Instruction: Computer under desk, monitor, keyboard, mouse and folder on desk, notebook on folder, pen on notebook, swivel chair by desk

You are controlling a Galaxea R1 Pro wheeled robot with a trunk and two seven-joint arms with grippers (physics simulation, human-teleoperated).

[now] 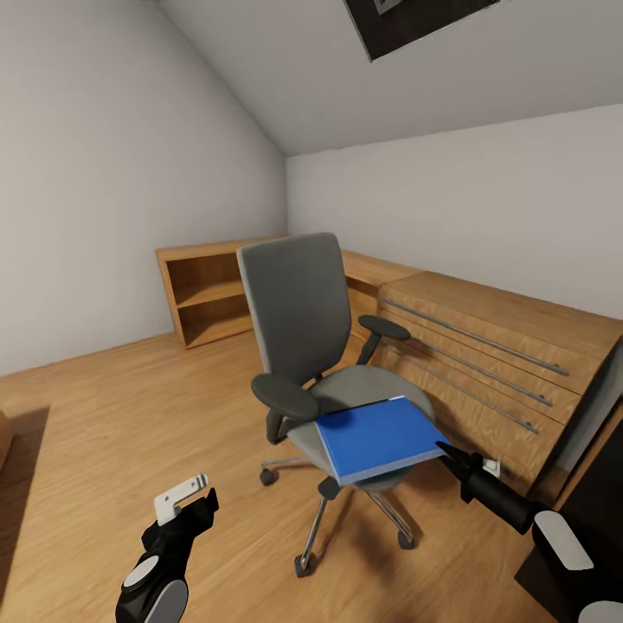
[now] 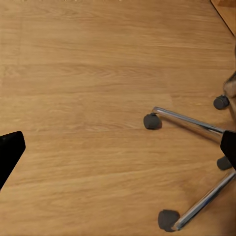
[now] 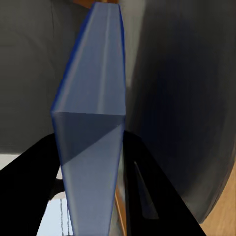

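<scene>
— Where's the folder (image 1: 381,437) now?

— Over the seat of the swivel chair (image 1: 298,303), held flat with its front corner sticking out past the seat edge toward five o'clock. The chair stands in the middle of the wood floor (image 1: 104,407) of the bedroom, its back toward eleven o'clock.

— And the right gripper (image 1: 452,452)?

— It reaches in from four o'clock, its tip touching the folder's near corner. In the right wrist view the two black fingers (image 3: 37,162) sit one on each side of the folder's (image 3: 91,132) pale edge, closed against it, so it has hold of the folder.

— The left gripper (image 1: 186,502)?

— Low at seven o'clock, well apart from the chair, holding nothing. In its own wrist view one dark fingertip (image 2: 10,152) shows at each side with bare floor (image 2: 88,73) between, so it is spread wide. The chair's chrome legs (image 2: 189,120) and casters lie beyond.

— What's around the chair?

— A light-wood drawer chest (image 1: 484,346) with bar handles at three o'clock, close by the chair, and a light-wood shelf unit (image 1: 203,294) at eleven o'clock against the wall.
</scene>
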